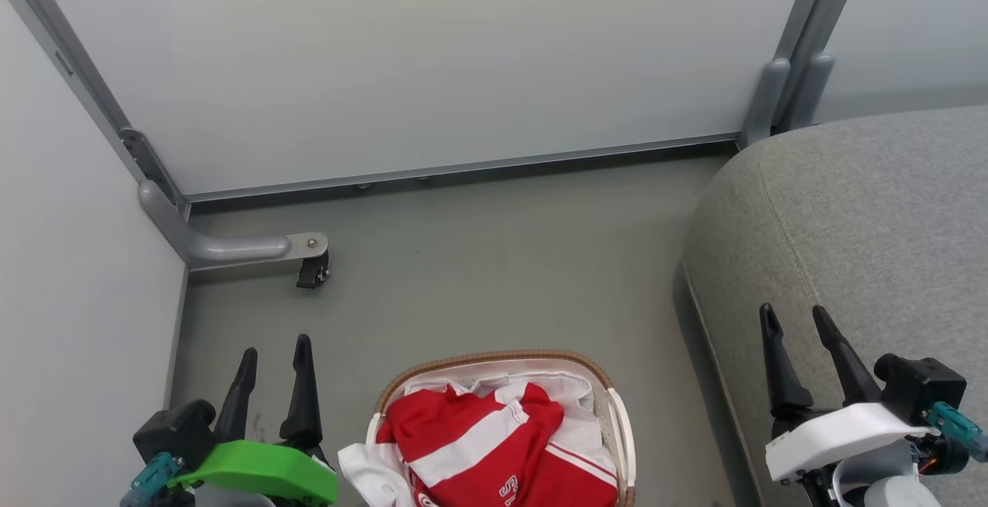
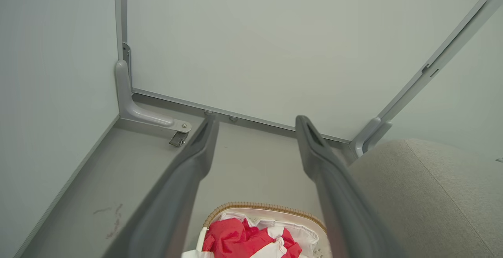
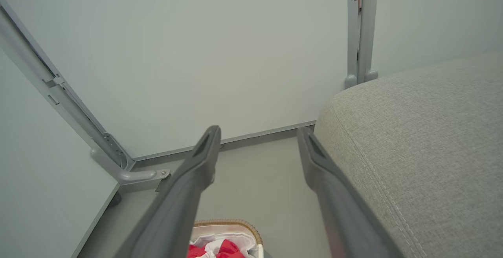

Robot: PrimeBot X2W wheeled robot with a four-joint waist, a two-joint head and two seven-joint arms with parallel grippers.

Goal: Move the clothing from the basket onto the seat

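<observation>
Clothing [image 1: 463, 422] in basket [image 1: 502, 355], seat [image 1: 864, 221] edge nearby, left gripper [image 1: 275, 346] and right gripper [image 1: 792, 309] fingers apart.

Red clothing [image 1: 463, 424] in basket [image 1: 494, 356] beside seat [image 1: 872, 214]

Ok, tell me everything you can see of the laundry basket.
The basket is oval, white plastic with a brown woven rim and a white cloth liner. It stands upright on the grey floor, left of the couch, not touching it. Red, white-striped clothing lies heaped inside. Its near end is out of frame.
</observation>
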